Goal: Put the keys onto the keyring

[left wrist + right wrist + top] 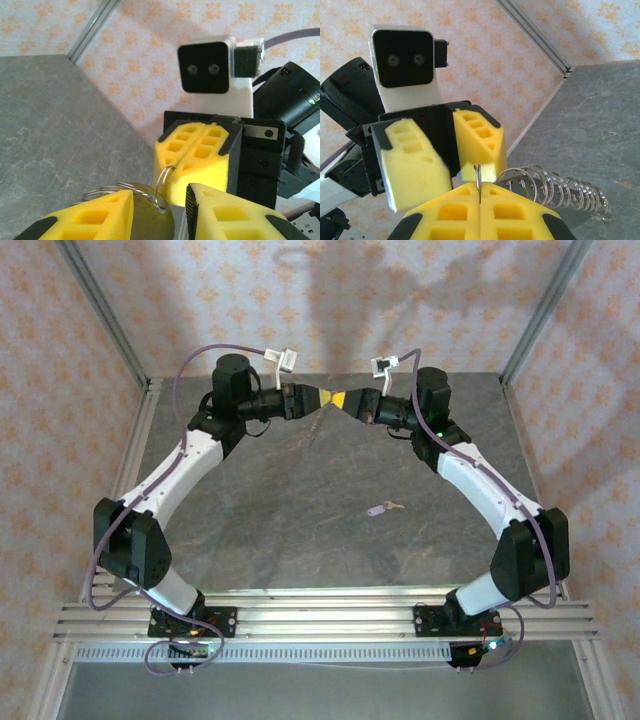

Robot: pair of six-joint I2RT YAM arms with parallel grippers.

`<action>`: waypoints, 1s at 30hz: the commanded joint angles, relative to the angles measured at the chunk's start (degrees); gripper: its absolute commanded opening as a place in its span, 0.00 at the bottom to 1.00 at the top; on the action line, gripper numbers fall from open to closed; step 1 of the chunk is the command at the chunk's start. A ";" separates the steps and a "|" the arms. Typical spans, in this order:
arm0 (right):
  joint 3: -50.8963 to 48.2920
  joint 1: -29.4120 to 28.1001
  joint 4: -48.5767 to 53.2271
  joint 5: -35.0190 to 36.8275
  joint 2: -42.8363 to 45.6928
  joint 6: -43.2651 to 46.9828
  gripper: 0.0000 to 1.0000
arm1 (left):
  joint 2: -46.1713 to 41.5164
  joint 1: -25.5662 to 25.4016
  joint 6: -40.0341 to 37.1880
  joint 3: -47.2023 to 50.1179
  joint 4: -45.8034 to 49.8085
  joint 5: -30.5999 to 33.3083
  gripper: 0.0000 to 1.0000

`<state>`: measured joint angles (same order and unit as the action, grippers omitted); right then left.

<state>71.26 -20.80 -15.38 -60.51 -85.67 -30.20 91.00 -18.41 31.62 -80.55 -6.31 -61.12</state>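
A small key (377, 509) with a lilac head lies alone on the grey table, right of centre. My two grippers meet tip to tip high over the far side of the table. My right gripper (479, 187) (344, 400) is shut on a thin metal keyring (478, 175) (161, 184), which pokes out between its pads. A grey metal plate (560, 212) (147, 220) strung with several more wire rings (562, 182) hangs from it. My left gripper (160, 190) (325, 397) faces it, fingers apart on either side of the pinched ring. I see nothing clamped between them.
Patterned walls with aluminium posts (105, 315) close the back and sides. Both arms arch inward from bases on the rail (320, 615) at the near edge. Purple cables (200, 355) loop along the arms.
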 commanded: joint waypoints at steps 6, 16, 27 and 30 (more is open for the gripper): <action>1.50 0.40 -8.22 -1.99 -0.11 -3.71 0.00 | -1.01 -1.51 -0.15 -2.28 -1.91 -2.16 0.32; 0.20 0.37 -7.32 -2.87 0.42 -2.72 0.00 | -1.35 -2.15 0.72 -2.65 -2.95 -0.52 0.25; -0.34 0.41 -6.25 -3.43 0.77 -1.94 0.00 | -0.87 -2.15 3.36 -1.98 -6.34 0.87 0.31; -0.34 0.41 -6.07 -3.30 0.76 -1.76 0.00 | -0.88 -2.15 3.52 -1.89 -6.62 0.59 0.27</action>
<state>70.87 -20.40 -19.75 -62.02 -86.02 -33.19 91.00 -19.88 34.39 -81.38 -8.49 -60.47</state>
